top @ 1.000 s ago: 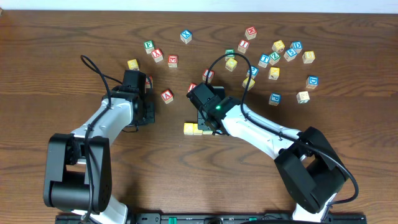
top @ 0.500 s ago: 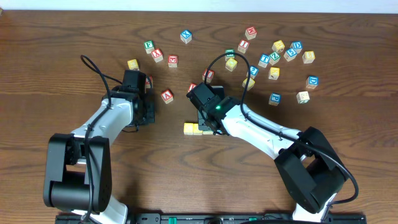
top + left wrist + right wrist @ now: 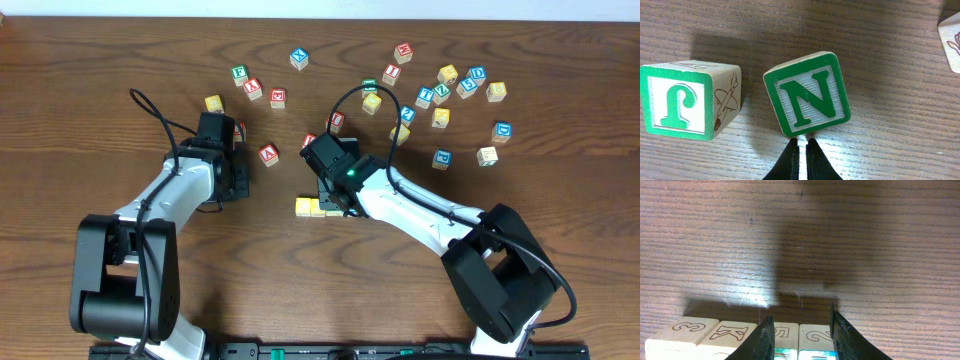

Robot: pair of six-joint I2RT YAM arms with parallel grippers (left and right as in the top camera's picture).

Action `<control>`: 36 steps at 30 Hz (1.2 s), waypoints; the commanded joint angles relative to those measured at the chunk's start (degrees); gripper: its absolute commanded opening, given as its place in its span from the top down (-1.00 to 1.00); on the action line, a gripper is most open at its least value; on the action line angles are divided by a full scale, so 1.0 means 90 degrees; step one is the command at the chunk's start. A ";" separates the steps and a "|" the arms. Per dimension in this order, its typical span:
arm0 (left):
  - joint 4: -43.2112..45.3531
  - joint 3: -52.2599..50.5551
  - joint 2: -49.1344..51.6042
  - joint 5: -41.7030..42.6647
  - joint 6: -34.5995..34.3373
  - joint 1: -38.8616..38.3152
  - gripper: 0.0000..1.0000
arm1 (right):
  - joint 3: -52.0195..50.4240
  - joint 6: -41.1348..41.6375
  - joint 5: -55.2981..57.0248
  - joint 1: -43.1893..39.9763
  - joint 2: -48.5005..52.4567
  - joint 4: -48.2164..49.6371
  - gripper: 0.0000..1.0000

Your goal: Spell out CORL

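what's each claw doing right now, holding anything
left claw: closed, empty, tips by the green N cube
right claw: jaws apart over the row of cubes; whether it grips one cannot be told

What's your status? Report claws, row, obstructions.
Left claw shut, empty, tips at N cube. Right claw parted over end of row, grip unclear. Four in line, top letters unreadable. Nothing seen in the way.
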 commanded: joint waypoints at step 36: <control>-0.0017 0.0078 0.0022 0.0063 0.0090 0.0027 0.85 | -0.0027 -0.0012 -0.0044 0.0090 0.0032 0.0007 0.40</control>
